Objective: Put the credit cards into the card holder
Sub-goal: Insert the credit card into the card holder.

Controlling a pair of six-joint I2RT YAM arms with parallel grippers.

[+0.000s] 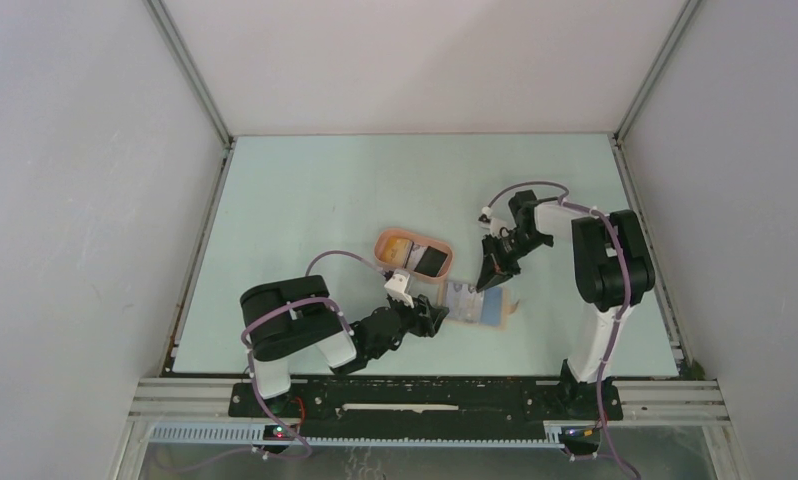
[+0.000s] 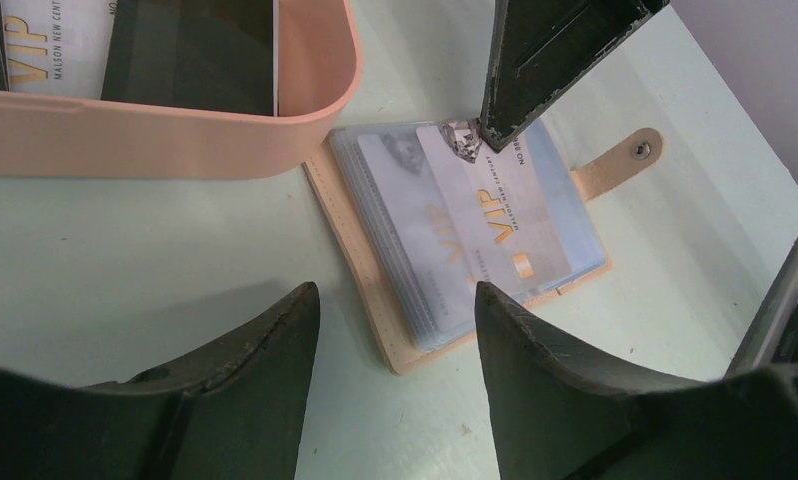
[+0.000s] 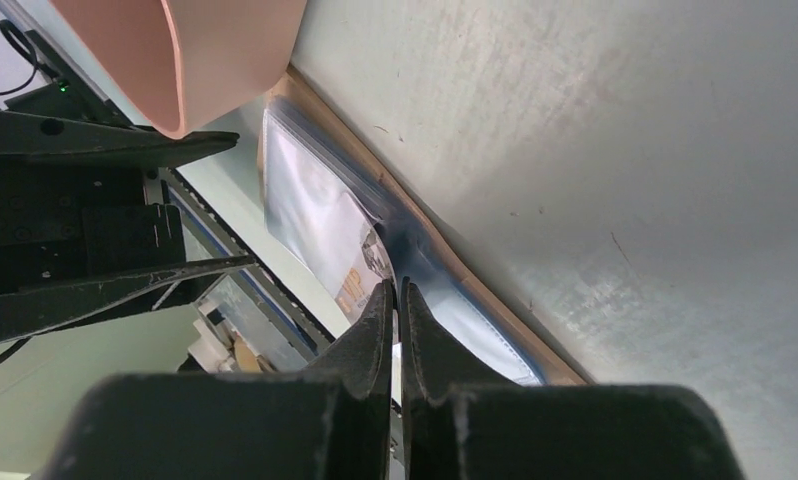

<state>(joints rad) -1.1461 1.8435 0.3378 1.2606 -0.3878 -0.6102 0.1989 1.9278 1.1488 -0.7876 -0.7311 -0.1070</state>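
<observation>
The fingers of the right gripper [image 3: 396, 287] are pressed almost together, their tips on the far end of a white card [image 2: 495, 215] (pinching its edge or only pushing it, I cannot tell). The card lies on the clear sleeves of the open card holder [image 2: 415, 358]. In the left wrist view its long axis runs about 11-to-5 o'clock, near end toward the left gripper [image 2: 395, 292], whose fingers stand apart on nothing. The step looks like seating this card; next comes a push along that axis. The tray [image 2: 315, 110], at 10 o'clock, holds more cards [image 2: 190, 50].
</observation>
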